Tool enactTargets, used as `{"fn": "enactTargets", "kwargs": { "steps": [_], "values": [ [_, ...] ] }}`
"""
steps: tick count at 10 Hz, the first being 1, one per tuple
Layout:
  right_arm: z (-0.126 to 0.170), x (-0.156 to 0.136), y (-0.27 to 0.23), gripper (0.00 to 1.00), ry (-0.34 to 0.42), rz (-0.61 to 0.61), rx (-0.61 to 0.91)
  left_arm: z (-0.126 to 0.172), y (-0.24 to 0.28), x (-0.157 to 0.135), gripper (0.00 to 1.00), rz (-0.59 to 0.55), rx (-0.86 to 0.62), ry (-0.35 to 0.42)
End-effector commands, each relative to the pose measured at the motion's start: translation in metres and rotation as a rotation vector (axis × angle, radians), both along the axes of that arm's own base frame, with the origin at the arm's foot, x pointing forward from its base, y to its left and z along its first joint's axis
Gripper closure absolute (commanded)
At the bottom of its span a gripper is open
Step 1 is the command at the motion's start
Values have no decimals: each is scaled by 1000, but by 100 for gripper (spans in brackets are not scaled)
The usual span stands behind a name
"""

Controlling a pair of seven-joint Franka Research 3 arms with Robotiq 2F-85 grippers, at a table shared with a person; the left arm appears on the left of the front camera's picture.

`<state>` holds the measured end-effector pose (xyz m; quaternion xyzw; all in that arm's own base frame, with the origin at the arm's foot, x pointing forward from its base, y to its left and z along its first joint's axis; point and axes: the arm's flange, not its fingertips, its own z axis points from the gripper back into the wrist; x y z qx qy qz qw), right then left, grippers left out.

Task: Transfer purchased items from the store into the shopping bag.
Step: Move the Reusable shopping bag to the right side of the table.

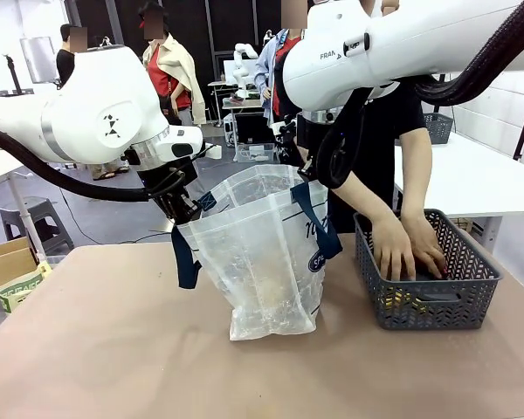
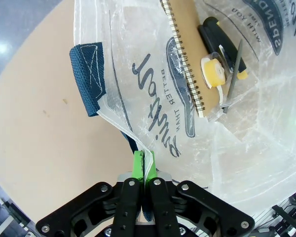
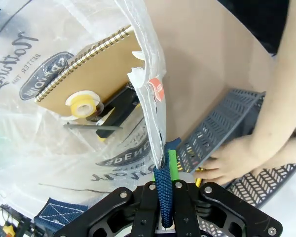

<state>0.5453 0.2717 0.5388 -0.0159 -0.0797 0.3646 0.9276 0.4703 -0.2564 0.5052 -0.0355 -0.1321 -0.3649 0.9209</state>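
Note:
The translucent shopping bag [image 1: 260,253] stands mid-table, held open from both sides. My left gripper [image 1: 182,212] is shut on its left rim, the green pads [image 2: 137,165] pinching the plastic beside a navy strap [image 2: 89,74]. On the opposite rim my right gripper [image 3: 166,163] is shut on plastic and strap. Purchased items lie inside the bag: a brown spiral notebook [image 2: 187,54], a yellow tape roll [image 2: 213,73] and a black-and-yellow tool [image 2: 222,42]. The store, a dark grey mesh basket [image 1: 458,301], sits to the right. Both of a person's hands [image 1: 409,249] reach into it.
A cardboard box [image 1: 9,271] stands off the table's left edge. Bare brown tabletop [image 1: 113,349] lies in front of the bag and to its left. A yellow item [image 1: 393,301] shows through the basket's mesh. A white table [image 1: 472,179] stands behind the basket.

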Motion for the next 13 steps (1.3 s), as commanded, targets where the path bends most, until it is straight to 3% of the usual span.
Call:
{"fn": "enactTargets", "kwargs": {
  "steps": [1, 13],
  "values": [
    [2, 0, -1, 100, -6, -1, 2, 2, 2, 1, 100, 3, 1, -5],
    [2, 0, -1, 100, -6, -1, 2, 2, 2, 1, 100, 3, 1, -5]
  ]
}}
